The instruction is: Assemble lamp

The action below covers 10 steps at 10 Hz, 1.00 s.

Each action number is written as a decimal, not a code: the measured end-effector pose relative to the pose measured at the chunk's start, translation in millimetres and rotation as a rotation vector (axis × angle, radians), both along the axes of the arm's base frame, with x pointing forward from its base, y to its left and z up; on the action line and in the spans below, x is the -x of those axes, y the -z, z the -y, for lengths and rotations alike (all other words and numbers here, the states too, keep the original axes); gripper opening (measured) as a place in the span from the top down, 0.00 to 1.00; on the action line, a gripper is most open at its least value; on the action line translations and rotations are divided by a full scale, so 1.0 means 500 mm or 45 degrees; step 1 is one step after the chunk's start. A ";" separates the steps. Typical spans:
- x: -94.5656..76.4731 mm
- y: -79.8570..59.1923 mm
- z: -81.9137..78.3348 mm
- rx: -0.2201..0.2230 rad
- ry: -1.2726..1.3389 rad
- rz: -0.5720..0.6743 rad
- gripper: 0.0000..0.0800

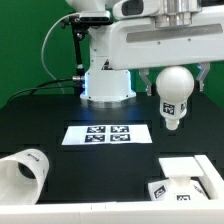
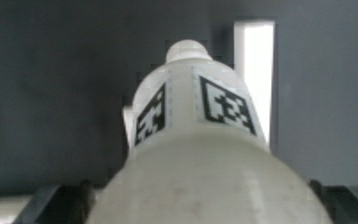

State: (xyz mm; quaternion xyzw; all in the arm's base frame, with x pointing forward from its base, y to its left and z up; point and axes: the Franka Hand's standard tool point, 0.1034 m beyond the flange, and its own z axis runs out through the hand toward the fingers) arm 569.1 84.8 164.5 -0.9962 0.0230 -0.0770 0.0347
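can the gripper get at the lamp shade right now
Probably not yet: the gripper is shut on the bulb, up in the air. The lamp shade lies on its side at the exterior view's left, with nothing over it.

Bright light washes out the white arm [image 1: 150, 40] and bulb [image 1: 175, 90] against the black table [image 1: 40, 125]; a bluish glow sits at the arm's foot. The wrist view is soft and grainy, the bulb [image 2: 194, 140] perhaps too close for focus

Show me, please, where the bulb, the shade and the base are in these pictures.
bulb [image 1: 176, 86]: exterior view, on its round head.
shade [image 1: 22, 172]: exterior view, on its white wall.
base [image 1: 188, 166]: exterior view, on its top face.
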 end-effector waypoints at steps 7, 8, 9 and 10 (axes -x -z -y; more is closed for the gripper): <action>-0.071 -0.025 0.001 0.065 -0.117 0.438 0.28; -0.079 -0.009 -0.004 0.094 -0.179 0.394 0.28; -0.094 -0.002 -0.011 0.119 -0.245 0.380 0.28; -0.098 0.002 -0.015 0.119 -0.250 0.384 0.28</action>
